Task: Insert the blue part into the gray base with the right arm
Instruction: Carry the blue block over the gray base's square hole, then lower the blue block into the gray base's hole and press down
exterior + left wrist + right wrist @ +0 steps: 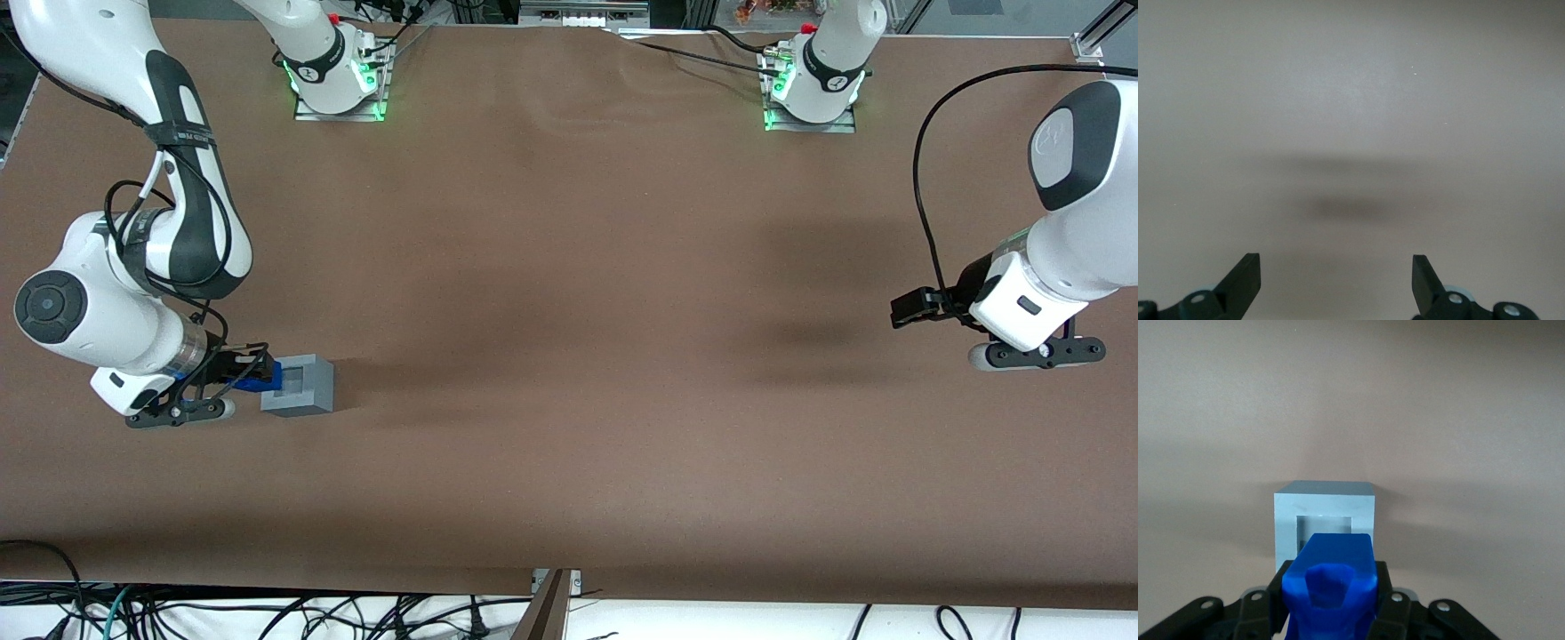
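Gripper [1331, 613] pinching blue part [1329, 585], hovering at edge of gray base [1325, 520]. Centring part over square recess [1325, 528], keeping it upright, lowering slowly.

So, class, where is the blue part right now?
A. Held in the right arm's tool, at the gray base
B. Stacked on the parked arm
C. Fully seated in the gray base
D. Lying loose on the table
A: the tool grips the blue part in front of the gray base.
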Controlling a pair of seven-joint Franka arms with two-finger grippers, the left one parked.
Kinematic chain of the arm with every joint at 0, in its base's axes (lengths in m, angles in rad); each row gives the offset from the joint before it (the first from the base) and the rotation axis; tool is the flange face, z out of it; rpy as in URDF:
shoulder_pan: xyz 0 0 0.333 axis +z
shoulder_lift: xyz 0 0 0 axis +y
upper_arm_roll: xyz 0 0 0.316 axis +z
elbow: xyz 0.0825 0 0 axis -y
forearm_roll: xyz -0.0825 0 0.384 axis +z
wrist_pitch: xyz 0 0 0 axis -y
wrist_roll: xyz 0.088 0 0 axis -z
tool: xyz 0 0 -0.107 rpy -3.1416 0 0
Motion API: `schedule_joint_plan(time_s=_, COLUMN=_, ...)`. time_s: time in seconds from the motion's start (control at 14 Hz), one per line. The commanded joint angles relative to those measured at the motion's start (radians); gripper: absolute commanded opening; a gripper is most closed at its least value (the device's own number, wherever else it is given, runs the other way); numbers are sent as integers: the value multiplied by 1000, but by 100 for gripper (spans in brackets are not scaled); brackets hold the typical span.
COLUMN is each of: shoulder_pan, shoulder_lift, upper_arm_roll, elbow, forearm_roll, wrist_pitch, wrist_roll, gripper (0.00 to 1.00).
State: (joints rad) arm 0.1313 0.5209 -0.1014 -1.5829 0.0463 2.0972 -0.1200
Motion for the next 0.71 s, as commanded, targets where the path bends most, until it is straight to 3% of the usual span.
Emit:
schedule_joint_plan(time_s=0.0, shoulder_pan=-1, shoulder_lift=1, upper_arm_roll=5, elbow=-5, forearm_roll=17, wrist_pitch=0, wrist_roll=-15, gripper=24)
schedule_joint_plan(time_s=0.64, shoulder_pan=2, shoulder_lift=21, upper_arm_roll=16, elbow=-35, forearm_roll=32, wrist_pitch=70, wrist_roll=-9, gripper=24)
